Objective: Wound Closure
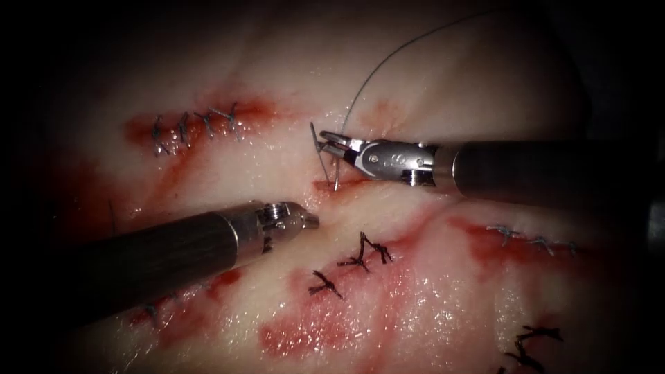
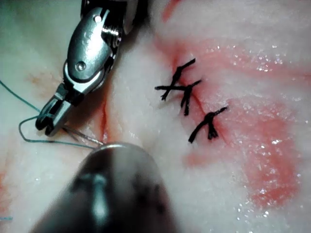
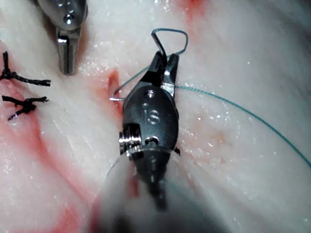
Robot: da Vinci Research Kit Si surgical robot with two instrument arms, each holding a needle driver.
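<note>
The right tool (image 1: 331,143) has its jaws open at the needle (image 1: 325,161) near its swaged end (thread (image 1: 388,59) trailing far and right), the needle's tip touching the small cut (image 1: 339,185) in the tissue (image 1: 443,291). The left tool (image 1: 305,220), jaws closed and holding nothing, hovers just near-left of the cut.

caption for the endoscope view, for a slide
Right tool is open at the needle over a small cut in the tissue; left tool holds nothing.

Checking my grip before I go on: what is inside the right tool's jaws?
The right tool is open at the needle near its thread end, and the thread loops out beside it. The needle's tip meets the cut; its depth is hidden.
</note>
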